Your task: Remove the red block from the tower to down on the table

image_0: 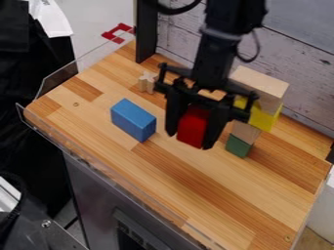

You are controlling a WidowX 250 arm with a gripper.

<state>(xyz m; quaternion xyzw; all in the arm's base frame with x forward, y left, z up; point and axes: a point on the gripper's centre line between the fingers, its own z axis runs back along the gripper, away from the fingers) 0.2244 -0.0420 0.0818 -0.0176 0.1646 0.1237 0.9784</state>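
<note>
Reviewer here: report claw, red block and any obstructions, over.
Claw closed on red block. Block's clearance above table unclear. Tower crowding one side; blue block off the other.

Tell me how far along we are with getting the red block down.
Not done yet: the red block appears clear of the tower, which stands upright to its right in the picture. In hand: the gripper holds the block between its fingers. Left, as far as I can judge: lower it, then release it on the table.
</note>
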